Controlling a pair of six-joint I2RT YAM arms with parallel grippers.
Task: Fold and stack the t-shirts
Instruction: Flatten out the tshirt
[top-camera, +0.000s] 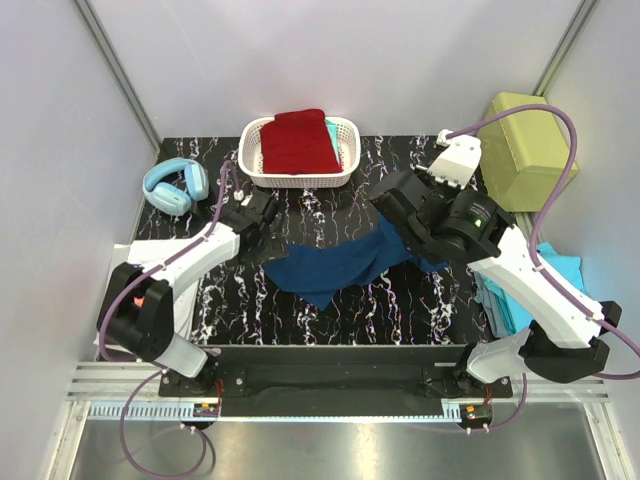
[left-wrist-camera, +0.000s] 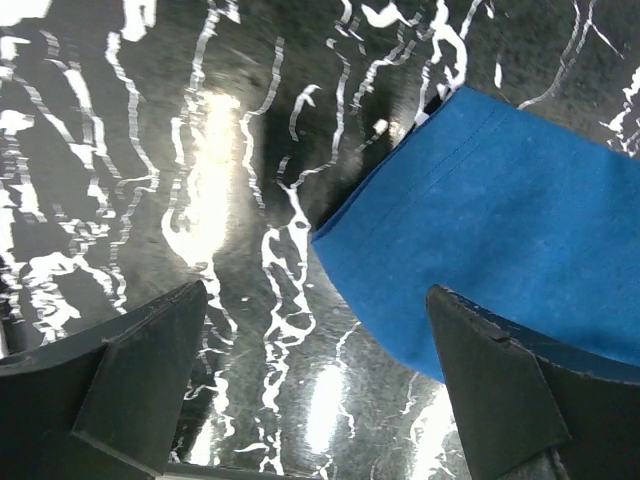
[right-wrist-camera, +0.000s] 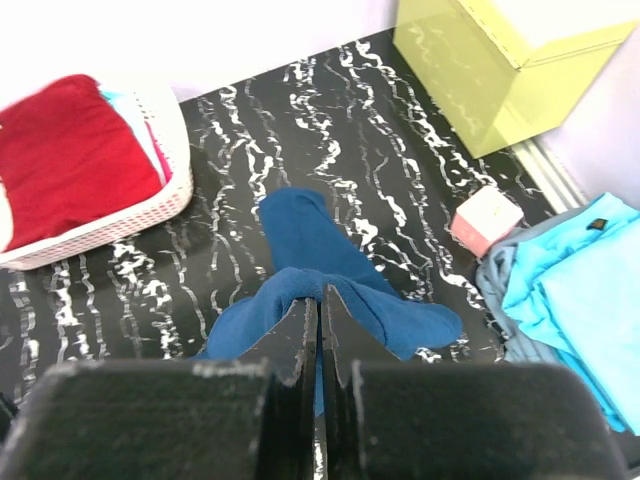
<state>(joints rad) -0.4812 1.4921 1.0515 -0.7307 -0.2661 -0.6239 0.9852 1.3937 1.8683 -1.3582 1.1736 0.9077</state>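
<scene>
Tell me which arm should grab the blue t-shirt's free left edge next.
Left, most likely. The left gripper hangs open right over that edge of the blue t-shirt, while the right gripper is shut on the cloth at the opposite side.

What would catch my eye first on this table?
A blue t-shirt sprawled mid-table, its right side pinched in the shut right gripper while the open left gripper hovers at its left edge. Behind it, a folded red t-shirt lies in a white basket.
</scene>
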